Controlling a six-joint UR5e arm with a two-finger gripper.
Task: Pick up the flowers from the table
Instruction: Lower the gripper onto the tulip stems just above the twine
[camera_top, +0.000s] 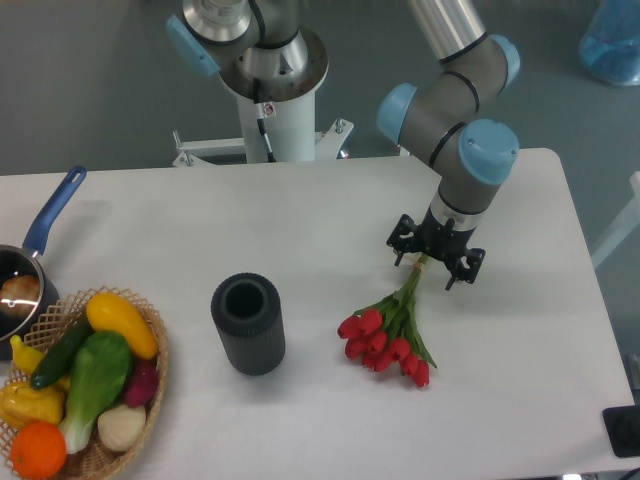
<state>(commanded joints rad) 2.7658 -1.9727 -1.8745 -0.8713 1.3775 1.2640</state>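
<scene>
The flowers (390, 335), a bunch of red tulips with green stems, lie on the white table (520, 340) right of centre, heads toward the front and stem ends toward the back. My gripper (434, 262) hangs low over the stem ends, pointing down. Its jaws are open, one on each side of the stems, and the flowers rest on the table. The stem tips are partly hidden under the gripper.
A dark grey cylindrical vase (248, 322) stands upright left of the flowers. A wicker basket of vegetables (85, 385) sits at the front left corner. A pot with a blue handle (40, 240) is at the left edge. The robot base (268, 90) is behind the table.
</scene>
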